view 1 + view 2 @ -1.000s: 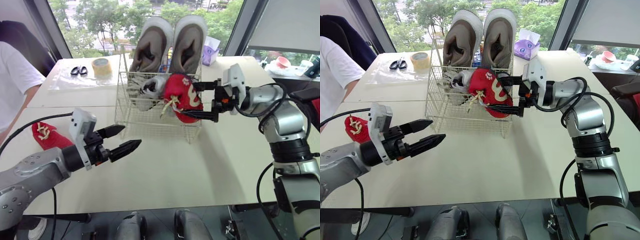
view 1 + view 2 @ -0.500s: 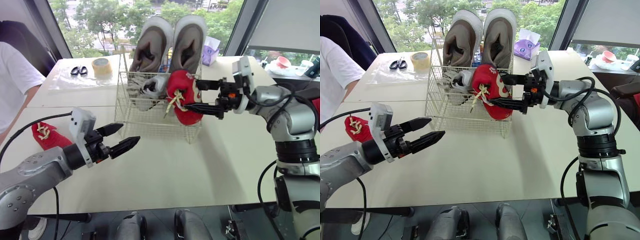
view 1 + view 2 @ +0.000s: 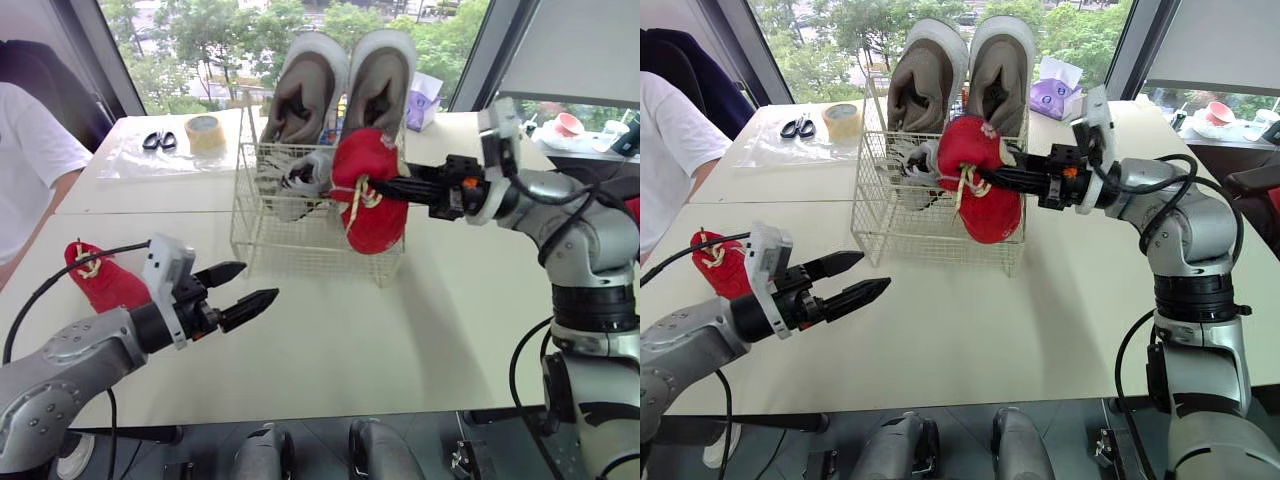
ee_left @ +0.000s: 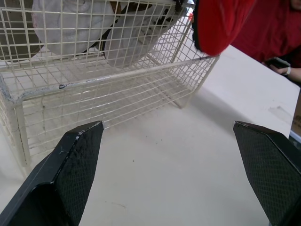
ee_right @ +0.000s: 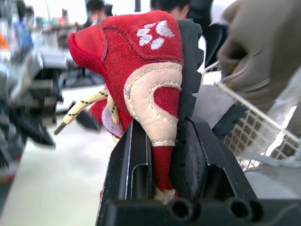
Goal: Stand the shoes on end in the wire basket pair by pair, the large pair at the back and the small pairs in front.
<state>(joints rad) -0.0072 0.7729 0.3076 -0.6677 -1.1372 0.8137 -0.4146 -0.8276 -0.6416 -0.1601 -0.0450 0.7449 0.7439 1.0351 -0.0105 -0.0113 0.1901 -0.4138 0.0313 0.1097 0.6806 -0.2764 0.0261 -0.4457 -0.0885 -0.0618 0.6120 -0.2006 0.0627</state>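
The right claw (image 3: 1000,180) squeezes the red shoe (image 3: 985,200) at the basket's (image 3: 890,215) near right. It looks soft and light, so hold its stiffer heel. The left claw (image 3: 875,272) gapes, empty.

office-like test room: white tables (image 3: 400,330), big windows (image 3: 150,60) onto trees (image 3: 215,25), tape roll (image 3: 203,133), scissors (image 3: 157,141).

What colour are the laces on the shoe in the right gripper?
Cream-yellow laces, clearest in right wrist view.

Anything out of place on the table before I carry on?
One red shoe lies alone on the table at the robot's left, apart from the wire basket, while its mate hangs in the right gripper at the basket's front, lace dangling.
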